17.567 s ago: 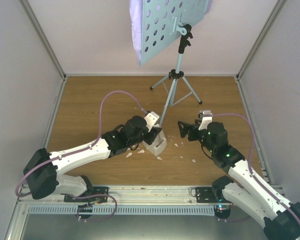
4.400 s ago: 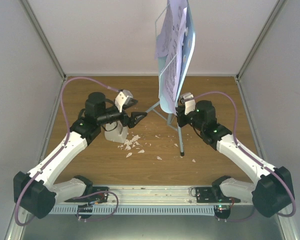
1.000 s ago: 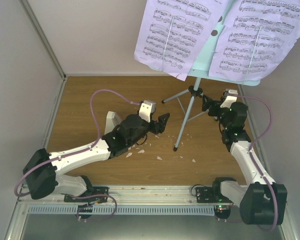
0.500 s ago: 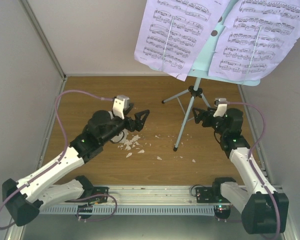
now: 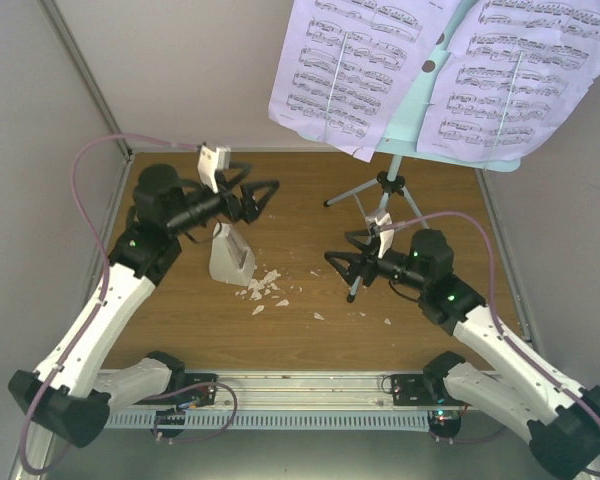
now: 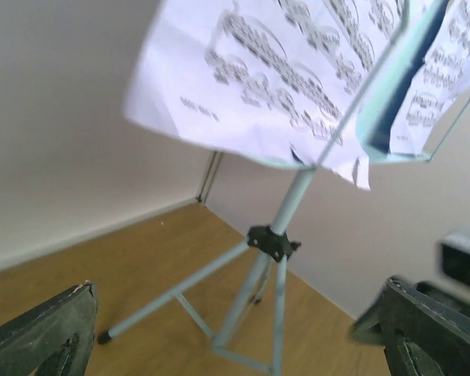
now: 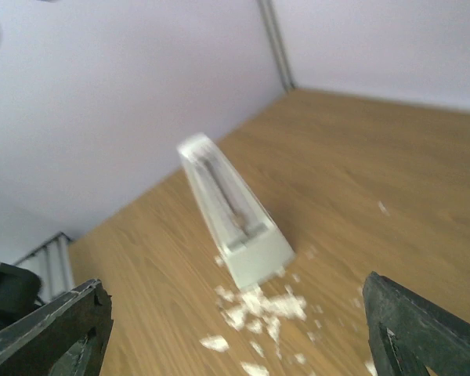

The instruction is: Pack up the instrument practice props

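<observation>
You had both sets of fingers spread wide, holding nothing. Right gripper (image 5: 338,247) faced left at the one metronome (image 5: 230,256): upright on the table (image 5: 180,310), tall axis vertical, dead ahead between its fingers. Left gripper (image 5: 265,197), raised, faced the one music stand (image 5: 384,205), back right, carrying two sheet-music pages (image 5: 345,65).

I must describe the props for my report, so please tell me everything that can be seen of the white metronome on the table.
The metronome is a small white pyramid, plastic by its look, with a long recess in its front face that holds a thin pendulum rod. It stands upright on the wooden table, left of centre. White crumbs lie at its base. Nothing else touches it.
</observation>
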